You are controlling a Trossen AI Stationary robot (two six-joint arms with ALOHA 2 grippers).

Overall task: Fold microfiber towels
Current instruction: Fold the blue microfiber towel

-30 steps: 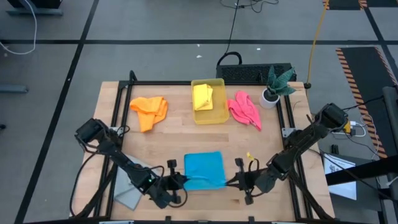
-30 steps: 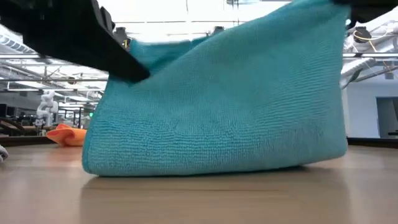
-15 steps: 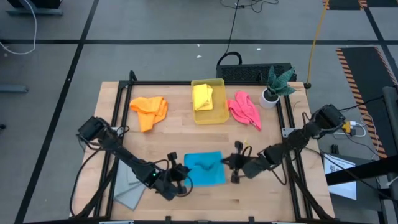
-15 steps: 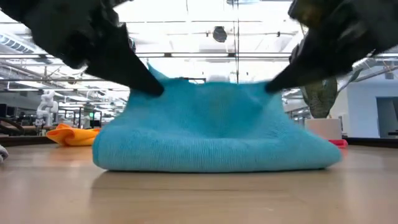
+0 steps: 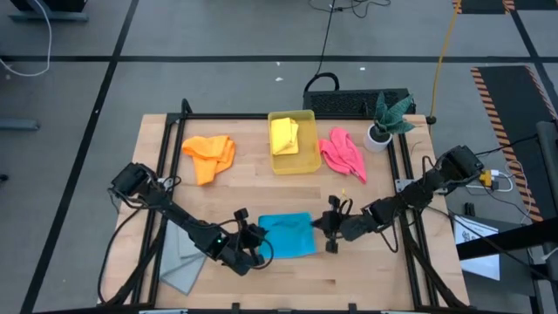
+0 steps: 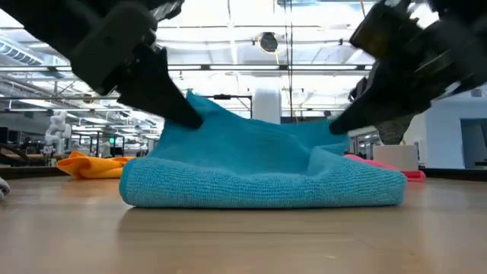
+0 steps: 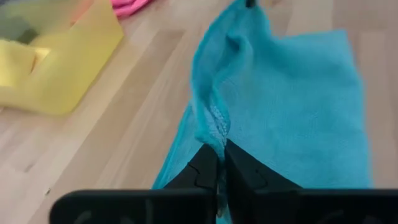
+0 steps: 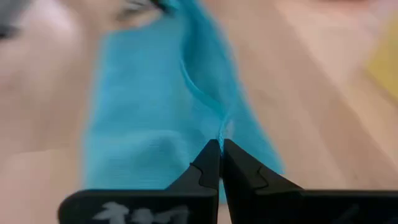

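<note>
Towel in hand: the bright blue square microfiber towel [image 5: 288, 235] lies low in the middle of the high view on the wooden bench [image 5: 253, 187], already doubled over, its upper layer lifted at both side edges.
Left end effector [image 5: 260, 242]: pinched shut on the blue towel's left edge — in the left wrist view the fingertips clamp a ridge of cloth [image 7: 214, 124].
Right end effector [image 5: 324, 228]: also closed tight, gripping the towel's right edge, as the right wrist view shows with blue fabric caught at the fingertips [image 8: 219, 134].
Key relation: the towel spans the gap between the two end effectors, its long axis running left to right across the high view; each arm holds the edge nearest it, so neither has to reach across. In the low view the cloth sags in the middle [image 6: 262, 171] between the two raised corners.
Step, as I judge it: carrying the held edge over to lay the fold flat — both corners need to travel together or the fold will skew.
Other towels: orange crumpled towel [image 5: 209, 155] upper left, pink crumpled towel [image 5: 343, 154] upper right, yellow towel [image 5: 285, 135] inside the translucent yellow plastic bin [image 5: 293, 166], light grey towel [image 5: 181, 267] at the bench's lower left edge.
</note>
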